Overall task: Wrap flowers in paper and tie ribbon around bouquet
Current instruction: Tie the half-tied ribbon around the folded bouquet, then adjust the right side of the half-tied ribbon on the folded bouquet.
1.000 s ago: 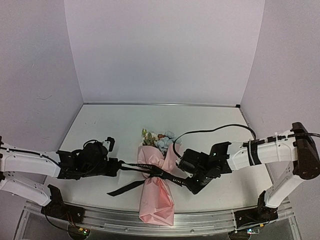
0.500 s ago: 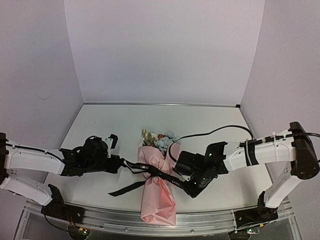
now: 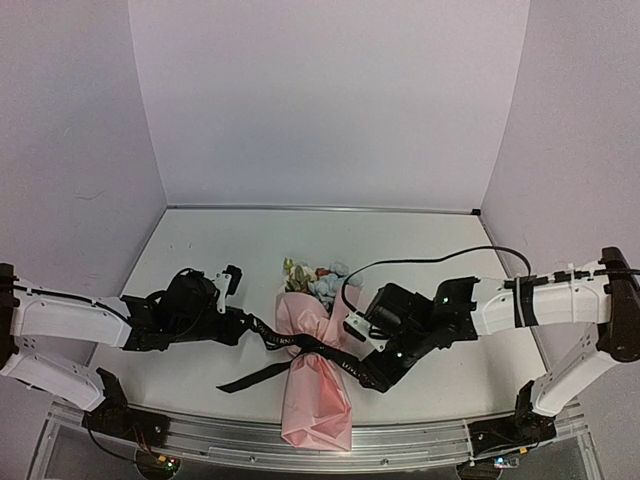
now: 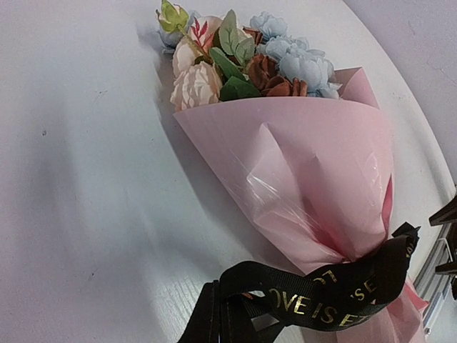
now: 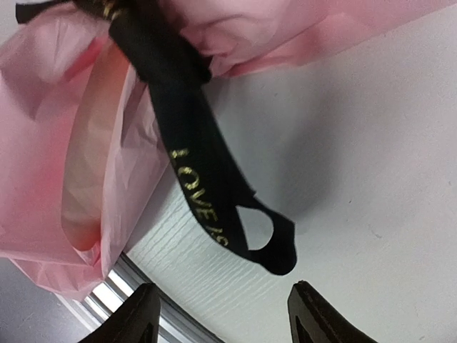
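Observation:
The bouquet lies in the middle of the table, flowers (image 3: 315, 274) (image 4: 235, 61) pointing away from me out of a cone of pink paper (image 3: 316, 400) (image 4: 314, 171). The black ribbon (image 3: 305, 345) (image 4: 335, 300) with gold lettering is tied round the cone's waist. My left gripper (image 3: 243, 328) is shut on the ribbon's left strands, which run to the knot at the cone's waist. My right gripper (image 3: 378, 376) (image 5: 228, 314) stands open just right of the cone. The ribbon's right end (image 5: 268, 246) lies loose on the table ahead of its fingertips (image 5: 146, 314).
A loose ribbon tail (image 3: 250, 377) trails toward the front left. The metal rail (image 3: 200, 435) (image 5: 107, 286) runs along the table's near edge, right beside the cone's foot. A black cable (image 3: 430, 262) arcs over the right arm. Walls close in the back and sides.
My right gripper has opened and let go of the ribbon's right end, which now lies slack. The left gripper has shifted slightly toward the bouquet, still shut on its strands.

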`<state>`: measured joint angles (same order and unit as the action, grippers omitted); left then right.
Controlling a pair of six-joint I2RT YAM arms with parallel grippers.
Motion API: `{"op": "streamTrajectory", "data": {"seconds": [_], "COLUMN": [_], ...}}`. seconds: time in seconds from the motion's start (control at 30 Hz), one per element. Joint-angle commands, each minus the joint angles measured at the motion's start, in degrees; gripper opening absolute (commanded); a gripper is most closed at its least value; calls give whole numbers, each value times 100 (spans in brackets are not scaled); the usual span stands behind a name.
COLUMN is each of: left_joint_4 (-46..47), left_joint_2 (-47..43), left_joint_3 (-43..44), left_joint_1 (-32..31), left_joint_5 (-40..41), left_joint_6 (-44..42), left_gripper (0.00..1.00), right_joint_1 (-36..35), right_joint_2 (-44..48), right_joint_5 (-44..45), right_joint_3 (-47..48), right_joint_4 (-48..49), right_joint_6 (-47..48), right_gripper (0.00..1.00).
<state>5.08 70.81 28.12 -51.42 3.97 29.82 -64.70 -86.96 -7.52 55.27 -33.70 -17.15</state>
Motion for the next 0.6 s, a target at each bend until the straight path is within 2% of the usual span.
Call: {"op": "streamTrajectory", "data": {"seconds": [0.0, 0.07, 0.1, 0.57], "left_joint_4": [147, 125, 117, 37], "left_joint_2": [45, 68, 74, 59], "left_joint_3": [322, 353, 368, 430], "left_joint_1": [17, 18, 15, 18], "left_joint_5": [-74, -88, -94, -144], "left_joint_6": [-116, -132, -134, -133], "left_gripper": [0, 0, 0, 0], "right_joint_1": [377, 483, 500, 685], "right_joint_2": [72, -110, -180, -695], "right_joint_5": [-585, -920, -985, -1012], "right_joint_3": [57, 213, 296, 713], "right_joint_4": [763, 829, 830, 846], "right_joint_6": [178, 197, 232, 220], "right_gripper": [51, 40, 39, 37]}}
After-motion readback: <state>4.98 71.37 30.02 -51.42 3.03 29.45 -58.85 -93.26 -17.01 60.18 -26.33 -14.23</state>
